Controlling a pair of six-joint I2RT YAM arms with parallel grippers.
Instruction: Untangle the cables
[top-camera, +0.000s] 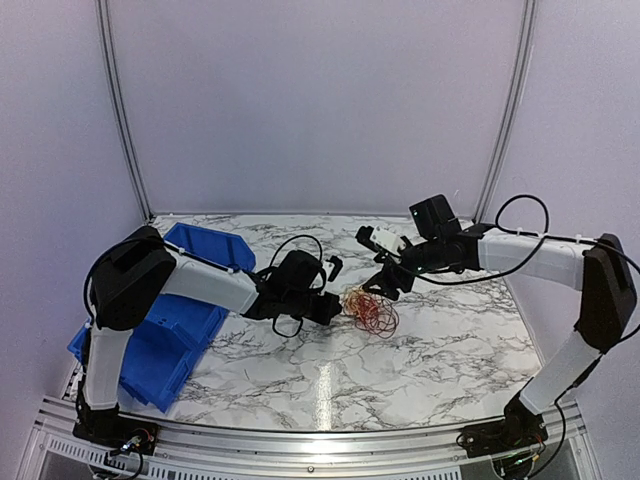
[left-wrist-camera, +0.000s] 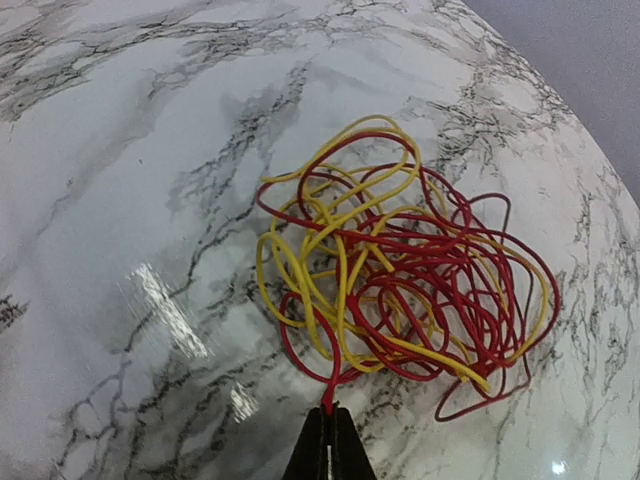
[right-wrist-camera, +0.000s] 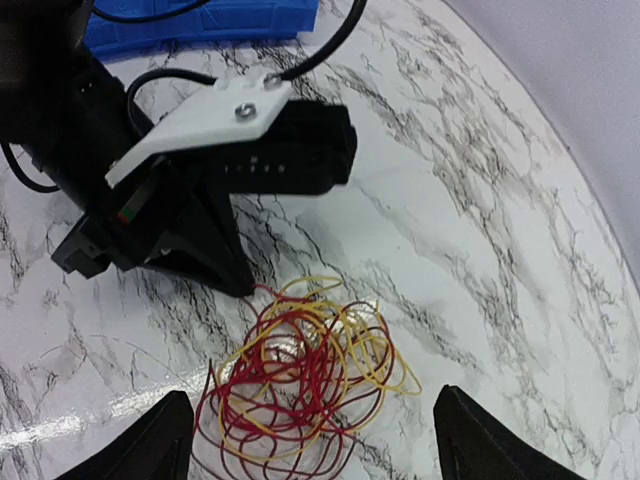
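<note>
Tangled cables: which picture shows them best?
The left wrist view: the cables show large, red and yellow strands distinct, the left gripper pinching one. The right wrist view shows them smaller; the top view, a tiny clump.

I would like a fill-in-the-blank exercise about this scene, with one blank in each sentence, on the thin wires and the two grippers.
1. The cables are red and ____.
2. The left gripper is shut on one ____ cable at the edge of the bundle.
3. The right gripper hovers over them with its jaws ____.
4. The plastic bin beside the left arm is ____.

Missing words: yellow; red; open; blue.
</note>
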